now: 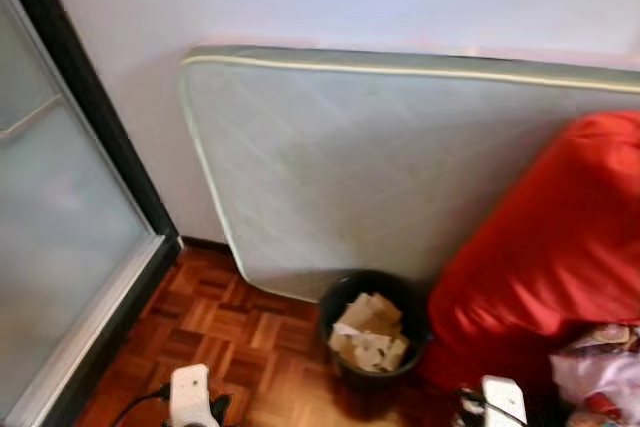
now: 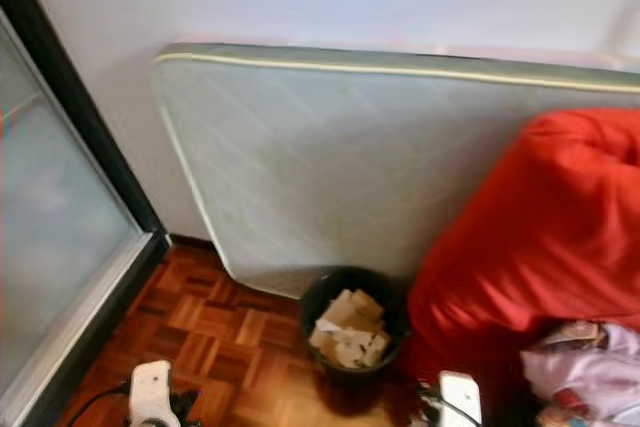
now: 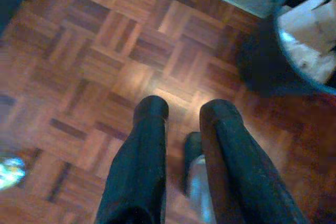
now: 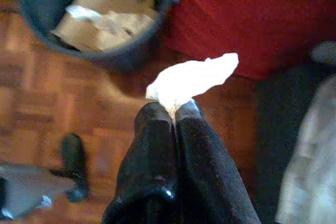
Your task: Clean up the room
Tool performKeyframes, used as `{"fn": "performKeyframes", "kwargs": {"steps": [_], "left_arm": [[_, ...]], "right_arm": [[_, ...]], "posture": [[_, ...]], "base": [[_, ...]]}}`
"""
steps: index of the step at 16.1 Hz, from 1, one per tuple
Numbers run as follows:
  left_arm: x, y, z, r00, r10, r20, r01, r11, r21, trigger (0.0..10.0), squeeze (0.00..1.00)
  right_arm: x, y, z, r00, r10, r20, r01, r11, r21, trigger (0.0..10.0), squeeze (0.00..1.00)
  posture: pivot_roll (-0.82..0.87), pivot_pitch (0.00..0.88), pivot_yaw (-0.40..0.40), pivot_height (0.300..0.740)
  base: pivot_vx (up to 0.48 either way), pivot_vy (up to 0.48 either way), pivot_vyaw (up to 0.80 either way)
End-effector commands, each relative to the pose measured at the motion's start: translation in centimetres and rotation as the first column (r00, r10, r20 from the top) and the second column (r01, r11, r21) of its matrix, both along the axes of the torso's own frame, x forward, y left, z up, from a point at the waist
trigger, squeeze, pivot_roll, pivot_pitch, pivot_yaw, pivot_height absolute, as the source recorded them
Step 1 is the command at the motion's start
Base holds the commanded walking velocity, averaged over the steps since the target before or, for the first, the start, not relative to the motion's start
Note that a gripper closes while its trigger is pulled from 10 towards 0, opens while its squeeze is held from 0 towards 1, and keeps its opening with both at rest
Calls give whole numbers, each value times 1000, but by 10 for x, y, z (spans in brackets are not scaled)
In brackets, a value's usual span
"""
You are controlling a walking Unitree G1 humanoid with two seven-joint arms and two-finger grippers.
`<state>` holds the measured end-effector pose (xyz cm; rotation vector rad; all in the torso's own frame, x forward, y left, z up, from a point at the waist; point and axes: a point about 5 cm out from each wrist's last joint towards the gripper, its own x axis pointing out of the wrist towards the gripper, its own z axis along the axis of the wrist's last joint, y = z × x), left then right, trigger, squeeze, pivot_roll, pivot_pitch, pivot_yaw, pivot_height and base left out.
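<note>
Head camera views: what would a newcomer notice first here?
First, the big red bag on the right, leaning against the pale mattress propped on the wall. Next, the black bin full of cardboard, on the parquet floor between them. In the right wrist view, the right gripper pinches a white tissue beside that bin; the left gripper hangs open over the floor.

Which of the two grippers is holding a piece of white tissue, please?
The right gripper, shut on a white tissue near the black bin; the left gripper is open and empty.
</note>
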<state>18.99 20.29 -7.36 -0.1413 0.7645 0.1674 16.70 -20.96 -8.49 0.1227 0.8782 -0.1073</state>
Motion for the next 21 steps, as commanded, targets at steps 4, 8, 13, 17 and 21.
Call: {"fn": "performKeyframes", "kwargs": {"steps": [4, 8, 13, 17, 21], "left_arm": [[-1, -2, -1, 1000, -3, -13, 3, 1000, -3, 10000, 0], [0, -1, 0, 1000, -1, -4, 1, 1000, 0, 10000, 0], [0, -1, 0, 1000, -1, -5, 1, 1000, 3, 10000, 0], [0, -2, 0, 1000, 0, -5, 0, 1000, 3, 10000, 0], [1, -2, 0, 1000, -1, -3, 1, 1000, 1, 10000, 0]], "right_arm": [[-17, -8, -5, 999, -24, -41, 23, 1000, -11, 10000, 0], [-13, 1, -6, 999, -14, -32, 14, 1000, -5, 10000, 0], [-5, 14, -5, 1000, 3, -18, -3, 1000, 4, 10000, 0], [-10, 5, -5, 1000, 20, -16, -20, 1000, -4, 10000, 0], [7, 4, 2, 1000, 7, 6, -7, 1000, -4, 10000, 0]], "posture": [[-26, 0, 49, 740], [-25, 0, 48, 740], [-25, 0, 52, 740], [-23, 0, 50, 740], [-25, 0, 49, 740]], "base": [[0, 0, 0], [134, 0, 0], [283, 0, 0], [281, 0, 0], [284, 0, 397]]}}
